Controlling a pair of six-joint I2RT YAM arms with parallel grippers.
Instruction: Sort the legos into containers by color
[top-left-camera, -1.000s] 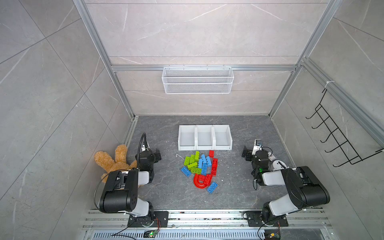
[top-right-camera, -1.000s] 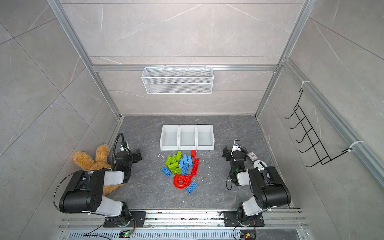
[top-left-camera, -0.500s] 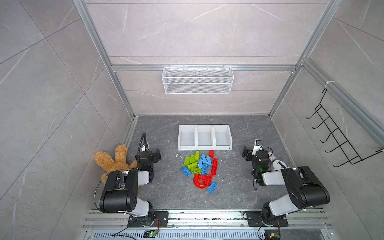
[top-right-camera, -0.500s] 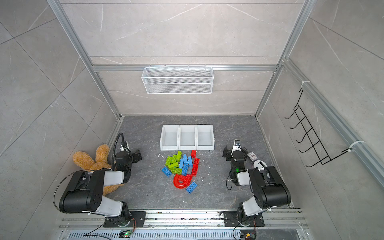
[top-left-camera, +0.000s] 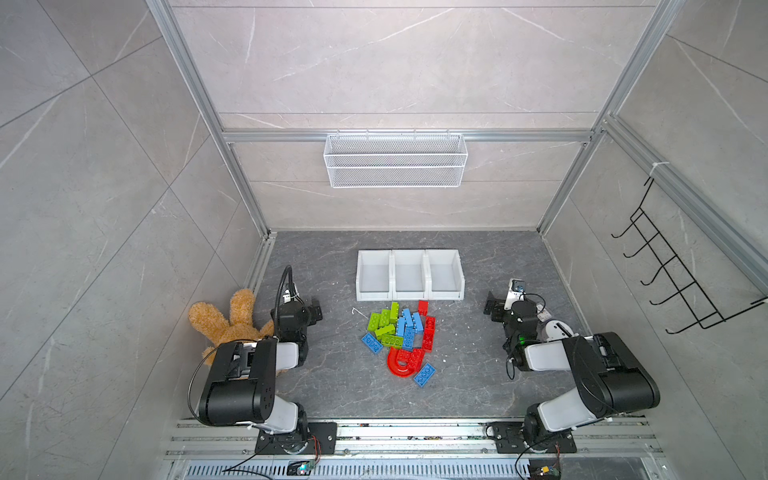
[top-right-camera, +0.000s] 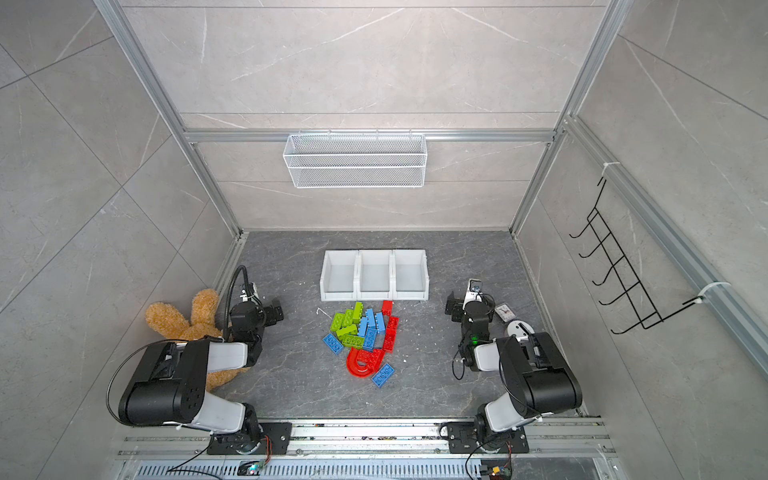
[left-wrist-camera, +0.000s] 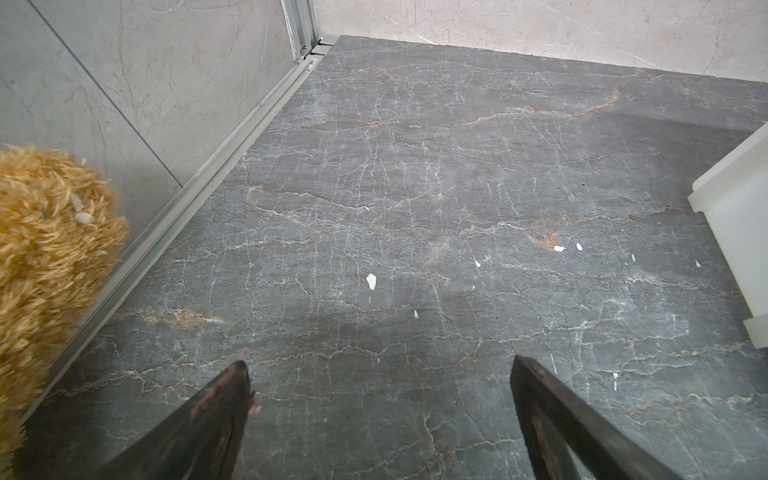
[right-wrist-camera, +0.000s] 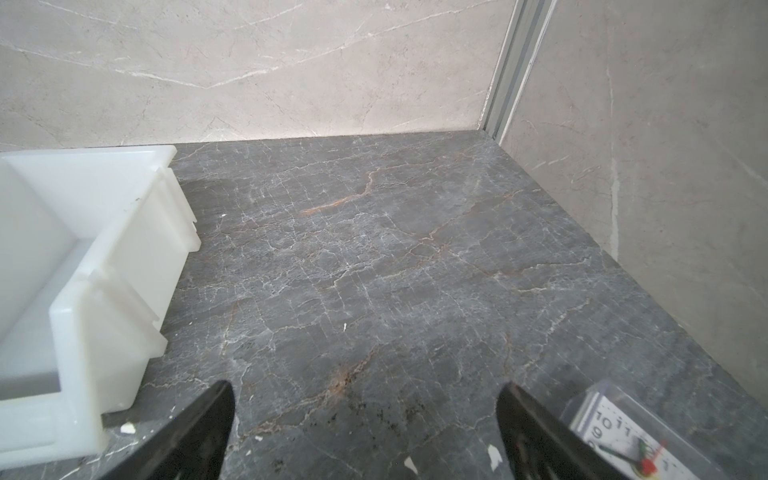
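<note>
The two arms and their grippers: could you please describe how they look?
Both the left arm and right arm have bulky black joint housings joined by white links, on black base plates. A black cable arcs over the left one; a green light glows on the right. The left gripper and right gripper have dark, tapered fingers.

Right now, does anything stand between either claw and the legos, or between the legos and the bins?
Nothing visible does. The legos lie just in front of the containers; only bare floor separates them from the open left claw and open right claw.
</note>
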